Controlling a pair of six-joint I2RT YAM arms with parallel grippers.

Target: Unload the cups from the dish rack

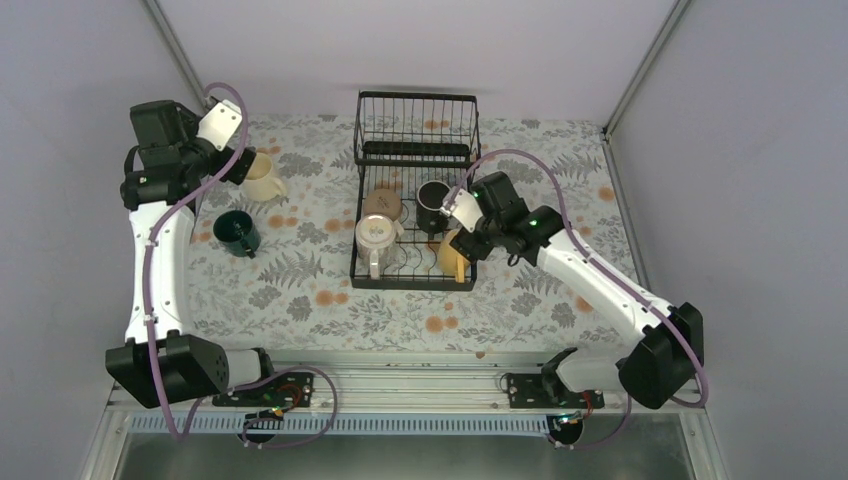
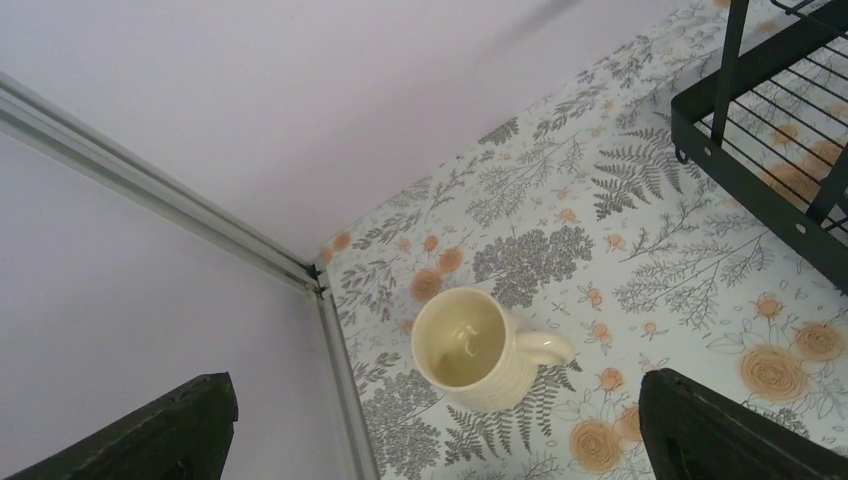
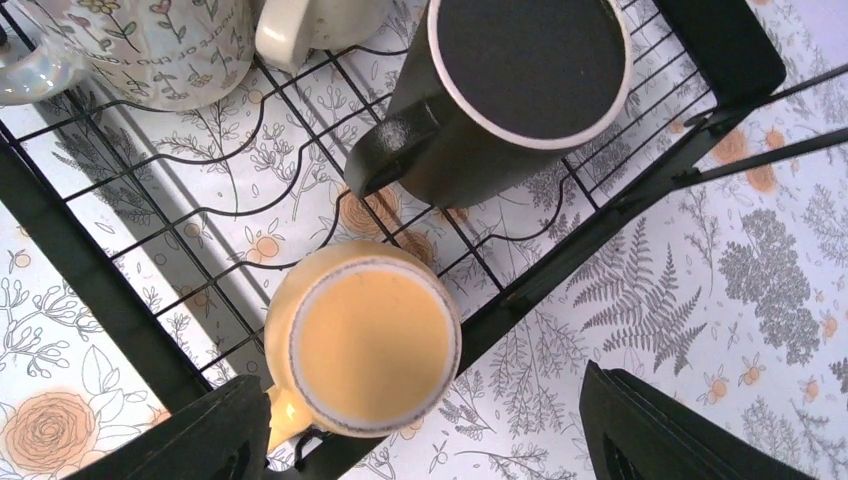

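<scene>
Mugs sit in the black wire dish rack [image 1: 415,150]: a tan ceramic mug [image 1: 381,205], a black ceramic mug [image 3: 520,90], an off-white mug with drawn flowers [image 3: 150,50] and an orange-yellow ceramic mug [image 3: 370,345]. The right claw [image 3: 420,425] hangs over the orange-yellow one with its two fingers wide apart, holding nothing. I think this mug is next. It seems to be bottom up. The claw should go straight down with one finger on each side, miss the handle and the wires, squeeze firmly, then lift before moving away.

The left claw [image 2: 435,405] is spread wide and empty. A cream ribbed mug [image 2: 470,350] stands on the flowery table cloth [image 2: 650,260] just in front of it. A dark green mug [image 1: 237,232] stands near.

The flower mug has tiny letters, too small to read. No brand shows.
</scene>
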